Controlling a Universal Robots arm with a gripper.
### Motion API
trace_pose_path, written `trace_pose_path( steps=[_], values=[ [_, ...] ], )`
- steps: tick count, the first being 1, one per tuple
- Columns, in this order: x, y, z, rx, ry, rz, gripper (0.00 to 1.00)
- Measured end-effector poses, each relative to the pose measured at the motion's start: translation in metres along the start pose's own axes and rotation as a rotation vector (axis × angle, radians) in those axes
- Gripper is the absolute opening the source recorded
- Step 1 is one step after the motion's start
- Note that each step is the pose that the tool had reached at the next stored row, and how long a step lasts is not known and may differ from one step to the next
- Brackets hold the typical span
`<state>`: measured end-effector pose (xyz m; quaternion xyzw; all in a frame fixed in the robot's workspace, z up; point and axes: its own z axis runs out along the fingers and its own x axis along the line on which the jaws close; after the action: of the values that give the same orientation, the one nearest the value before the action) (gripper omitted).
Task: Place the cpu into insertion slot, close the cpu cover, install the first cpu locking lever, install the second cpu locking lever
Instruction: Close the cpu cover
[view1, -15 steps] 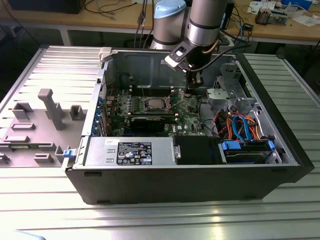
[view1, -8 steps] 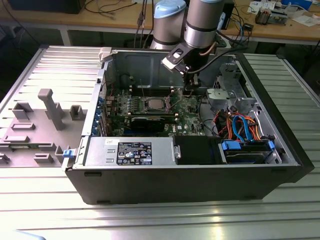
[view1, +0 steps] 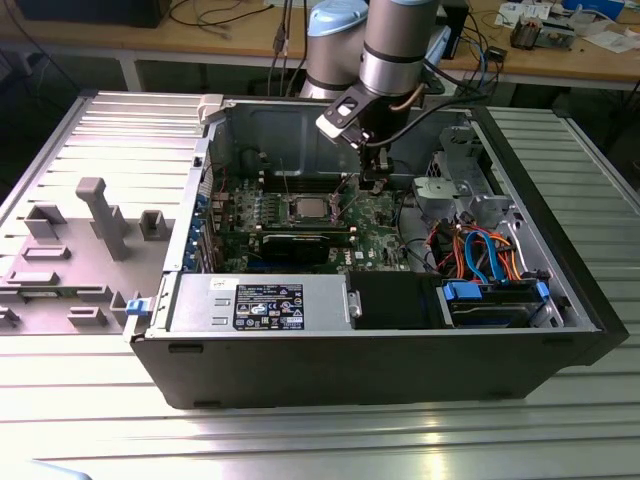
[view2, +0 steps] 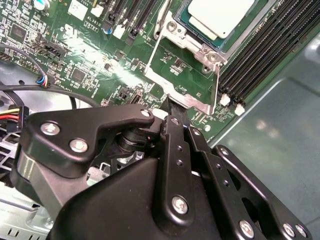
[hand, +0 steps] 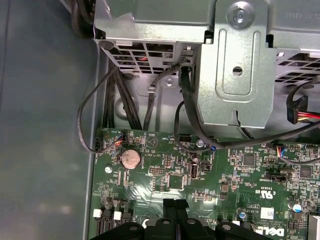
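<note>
In the exterior view, the tool (view1: 372, 180) is hanging inside the computer case (view1: 300, 375), near the cpu (view1: 308, 209). In the second wrist view, the tool's fingers (view2: 173, 111) are pressing together and touching the edge of the open cpu cover (view2: 192, 101). In the first wrist view, the tool is sitting over the green board (hand: 165, 170).

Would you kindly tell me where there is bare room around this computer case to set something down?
The ribbed table is bare in front of the case and along the exterior view's right. Crowded: the grey fixture at that view's left, cables and the gripper inside.
</note>
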<state>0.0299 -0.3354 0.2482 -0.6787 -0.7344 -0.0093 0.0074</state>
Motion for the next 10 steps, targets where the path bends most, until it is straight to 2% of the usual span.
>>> trace_pose_path(
  steps=[10],
  values=[
    [0.0002, -0.0028, 0.0, 0.0, 0.0, 0.0, 0.11]
  ],
)
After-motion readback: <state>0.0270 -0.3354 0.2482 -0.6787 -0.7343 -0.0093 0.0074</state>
